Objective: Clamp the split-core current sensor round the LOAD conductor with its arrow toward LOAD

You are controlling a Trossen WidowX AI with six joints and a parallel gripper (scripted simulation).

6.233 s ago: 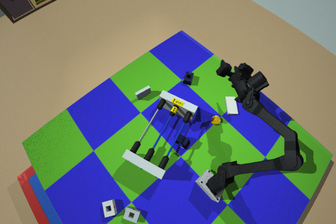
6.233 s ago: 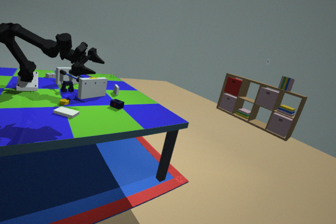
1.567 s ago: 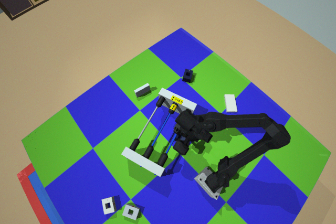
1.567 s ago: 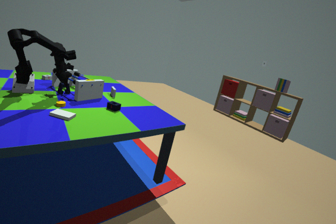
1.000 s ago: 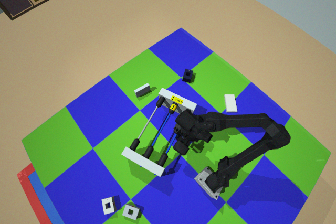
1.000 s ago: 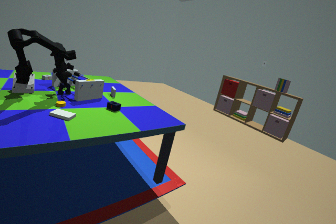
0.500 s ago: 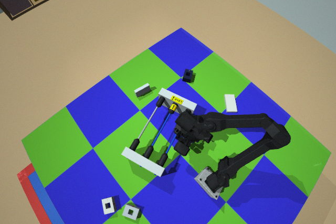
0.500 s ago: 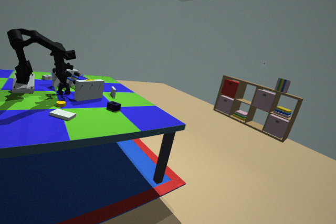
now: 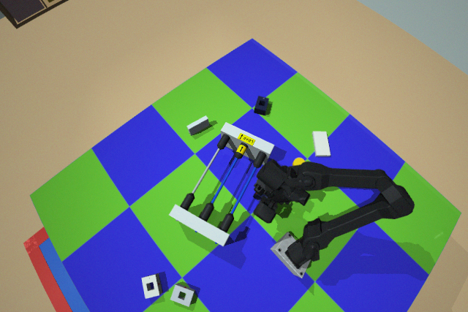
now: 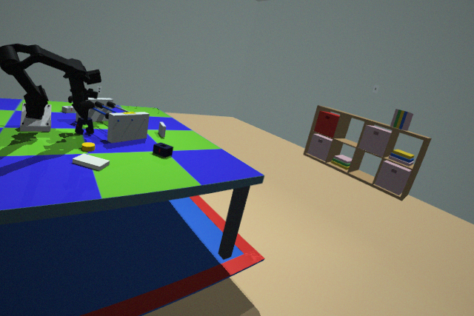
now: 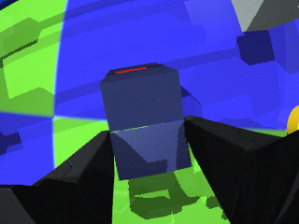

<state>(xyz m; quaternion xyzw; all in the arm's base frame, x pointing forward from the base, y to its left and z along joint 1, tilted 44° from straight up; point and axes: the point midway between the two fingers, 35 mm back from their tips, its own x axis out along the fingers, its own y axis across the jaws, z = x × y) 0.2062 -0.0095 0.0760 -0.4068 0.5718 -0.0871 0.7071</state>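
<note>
Gripper: the gripper (image 9: 261,191) (image 10: 84,129) (image 11: 148,131) is closed on the dark sensor, one finger against each side.
Sensor: the sensor (image 11: 144,105) sits between the fingertips, red line at its far top edge; whether it touches the table, cannot tell. The arm hides it in the top view.
LOAD conductor: middle blue conductor (image 9: 224,180), yellow arrow sleeve (image 9: 240,149) at one end, beside the LOAD label (image 9: 246,139) on the white end block (image 9: 265,147) (image 10: 128,129).
Sensor position: off the conductor, over to the arm's side of the rods.
Nearby: yellow disc (image 9: 298,161) (image 10: 87,146) (image 11: 293,122); flat white slab (image 9: 321,143) (image 10: 91,161).
</note>
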